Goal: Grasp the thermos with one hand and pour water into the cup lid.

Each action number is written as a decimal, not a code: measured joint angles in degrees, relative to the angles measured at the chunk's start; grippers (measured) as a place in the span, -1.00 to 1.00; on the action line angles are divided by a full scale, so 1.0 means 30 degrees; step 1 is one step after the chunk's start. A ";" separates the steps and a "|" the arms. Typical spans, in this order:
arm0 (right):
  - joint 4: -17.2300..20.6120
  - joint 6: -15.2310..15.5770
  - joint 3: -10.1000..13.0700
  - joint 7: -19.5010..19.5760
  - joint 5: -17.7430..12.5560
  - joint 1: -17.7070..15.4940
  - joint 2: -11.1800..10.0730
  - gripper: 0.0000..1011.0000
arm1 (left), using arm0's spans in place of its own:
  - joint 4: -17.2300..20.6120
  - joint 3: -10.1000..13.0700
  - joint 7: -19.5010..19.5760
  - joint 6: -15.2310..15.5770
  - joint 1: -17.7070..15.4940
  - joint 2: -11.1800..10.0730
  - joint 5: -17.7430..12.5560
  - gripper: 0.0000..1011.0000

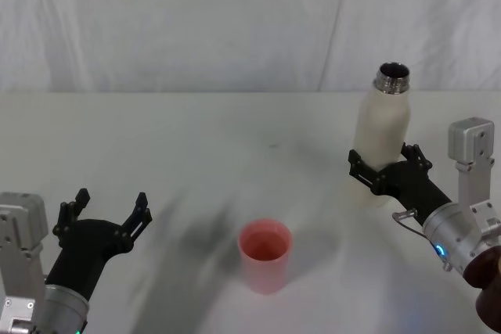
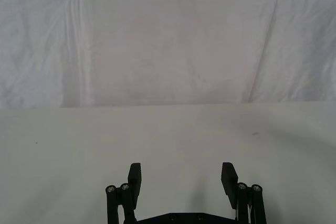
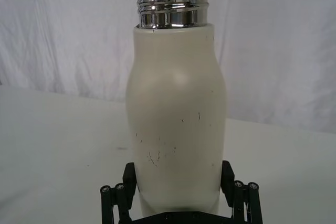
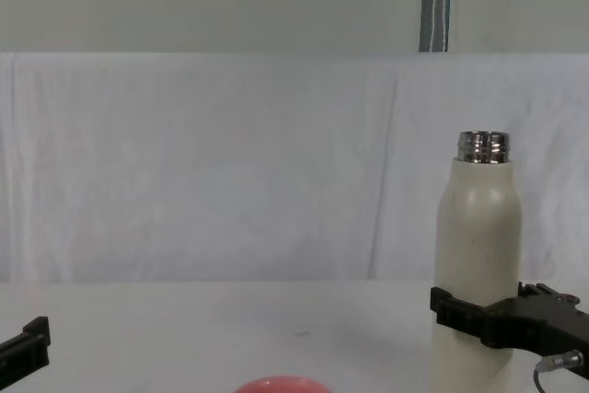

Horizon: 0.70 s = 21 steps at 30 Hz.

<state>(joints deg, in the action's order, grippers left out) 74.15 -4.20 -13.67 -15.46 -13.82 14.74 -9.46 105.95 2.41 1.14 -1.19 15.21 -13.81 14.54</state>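
The cream-white thermos (image 1: 383, 127) stands upright at the right of the white table (image 1: 196, 146), its steel neck open at the top. My right gripper (image 1: 383, 166) is open around it low on the body, a black finger at each side. The right wrist view has the thermos (image 3: 176, 124) between the gripper's (image 3: 176, 177) fingers, and the chest view shows the same open gripper around the thermos (image 4: 479, 255). The pink cup lid (image 1: 264, 254) stands open side up near the table's front middle, left of the thermos; its rim (image 4: 281, 384) peeks up in the chest view. My left gripper (image 1: 106, 210) hovers open at the front left, holding nothing.
A white cloth backdrop (image 1: 235, 21) hangs behind the table. The left gripper (image 2: 181, 174) faces bare tabletop (image 2: 168, 135). A broad stretch of table lies between the cup lid and the thermos.
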 joint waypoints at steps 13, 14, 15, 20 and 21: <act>0.0012 0.0000 -0.0001 0.0015 0.0001 0.0000 0.0000 0.98 | 0.0000 0.0000 -0.0001 0.0000 0.0000 0.0001 0.0000 0.98; 0.0012 0.0001 -0.0001 0.0014 0.0001 -0.0001 0.0000 0.98 | 0.0000 0.0000 -0.0001 0.0000 0.0000 0.0001 0.0000 0.98; 0.0012 0.0000 -0.0001 0.0015 0.0002 0.0000 0.0000 0.98 | 0.0000 0.0000 -0.0001 0.0000 0.0000 0.0001 0.0000 0.98; 0.0012 0.0001 -0.0001 0.0015 0.0001 0.0000 0.0000 0.98 | 0.0000 0.0000 0.0000 0.0000 0.0000 0.0001 0.0000 0.98; 0.0012 0.0001 -0.0001 0.0015 0.0001 0.0000 0.0000 0.98 | 0.0000 0.0000 -0.0001 -0.0001 -0.0001 0.0000 0.0000 0.98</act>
<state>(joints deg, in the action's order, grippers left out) 74.19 -4.20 -13.68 -15.41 -13.82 14.74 -9.46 105.95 2.41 1.14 -1.19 15.21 -13.81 14.55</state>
